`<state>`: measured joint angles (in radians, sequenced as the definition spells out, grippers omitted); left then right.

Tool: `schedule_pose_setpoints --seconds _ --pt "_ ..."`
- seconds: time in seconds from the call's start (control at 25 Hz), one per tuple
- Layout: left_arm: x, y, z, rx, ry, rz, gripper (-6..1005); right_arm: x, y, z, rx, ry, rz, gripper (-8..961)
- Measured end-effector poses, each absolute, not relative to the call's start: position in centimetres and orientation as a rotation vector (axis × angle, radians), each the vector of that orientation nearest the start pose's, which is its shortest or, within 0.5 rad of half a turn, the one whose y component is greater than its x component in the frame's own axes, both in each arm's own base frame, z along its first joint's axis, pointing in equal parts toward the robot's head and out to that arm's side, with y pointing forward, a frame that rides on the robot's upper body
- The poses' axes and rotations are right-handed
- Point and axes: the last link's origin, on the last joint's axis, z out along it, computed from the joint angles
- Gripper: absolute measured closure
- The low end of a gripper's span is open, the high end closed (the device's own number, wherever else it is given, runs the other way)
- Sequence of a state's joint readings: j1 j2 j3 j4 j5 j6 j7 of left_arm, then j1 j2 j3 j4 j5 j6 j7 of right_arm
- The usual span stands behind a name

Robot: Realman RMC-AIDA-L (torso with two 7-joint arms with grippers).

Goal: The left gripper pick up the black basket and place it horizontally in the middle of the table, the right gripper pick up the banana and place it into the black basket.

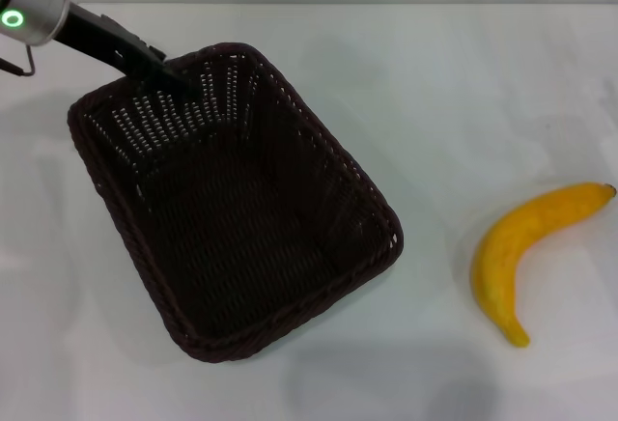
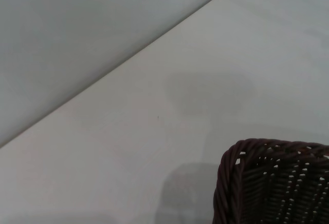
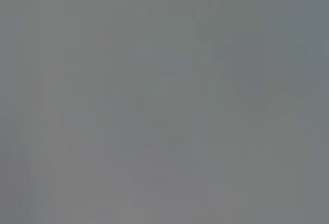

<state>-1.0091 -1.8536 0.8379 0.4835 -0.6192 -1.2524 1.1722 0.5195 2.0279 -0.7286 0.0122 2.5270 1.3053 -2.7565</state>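
Observation:
The black basket [image 1: 372, 194] lies skewed on the white table [image 1: 463, 83], left of centre in the head view, with nothing inside. My left gripper [image 1: 176, 75] reaches in from the far left, its black fingers closed over the basket's far rim. One corner of the black basket [image 2: 229, 183] shows in the left wrist view, with a soft shadow on the table beside it. The banana [image 1: 512, 257] lies on the table to the right, well apart from the basket. My right gripper is out of view, and its wrist view shows only flat grey.
The table's far edge [image 1: 386, 3] runs along the top of the head view, with a grey wall behind it. Bare tabletop separates the basket and the banana.

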Motion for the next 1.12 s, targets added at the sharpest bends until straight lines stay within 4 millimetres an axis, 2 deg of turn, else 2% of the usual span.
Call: schedule_pose_setpoints --seconds 0.24,0.68,0.76,1.0,1.12 --pt "-21.5 45.3 4.0 -2.65 -0.832 0.208 177 33.8 34.6 4.4 -1.464 0.545 0.854 110" --pt "-22.0 45.1 4.0 -2.602 -0.942 0.181 371 34.0 34.4 4.3 -1.458 0.553 0.853 110" --pt "-22.0 45.0 4.3 -2.598 -0.974 0.179 604 34.1 34.3 4.3 -1.458 0.555 0.853 110" --pt "-21.8 44.6 5.9 -2.572 -1.145 0.147 770 34.1 34.3 4.3 -1.458 0.555 0.853 110" --pt "-21.5 44.1 6.9 -2.586 -1.221 0.051 780 34.2 34.3 4.5 -1.453 0.55 0.851 110"
